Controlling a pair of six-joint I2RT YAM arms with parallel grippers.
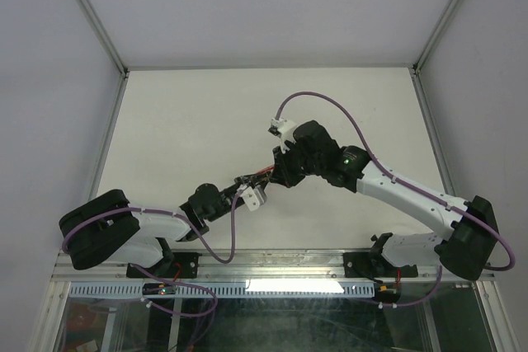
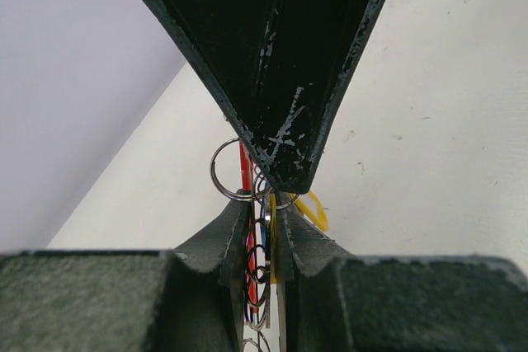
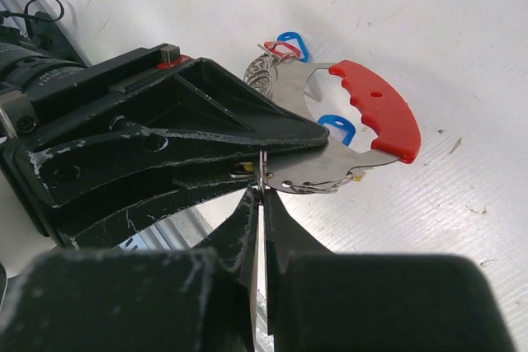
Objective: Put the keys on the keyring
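Observation:
The keyring (image 3: pixel 379 113), a red arc on a grey metal bar, hangs above the white table with my left gripper (image 3: pixel 318 134) shut on its grey part. Between the left fingers (image 2: pixel 227 241) I see the red strip, thin wire rings and a yellow tag (image 2: pixel 312 210). Blue-tagged keys (image 3: pixel 337 126) hang at the keyring, and another blue tag (image 3: pixel 290 41) lies beside a cluster of rings. My right gripper (image 3: pixel 262 194) is shut on a thin split ring of one key, right against the keyring's bar. Both grippers meet tip to tip (image 1: pixel 261 177).
The white table (image 1: pixel 190 121) stretches away behind the grippers, enclosed by pale walls and metal corner posts (image 1: pixel 91 14). An aluminium rail (image 1: pixel 272 261) runs along the near edge by the arm bases. The right arm's purple cable (image 1: pixel 330 105) loops over the table.

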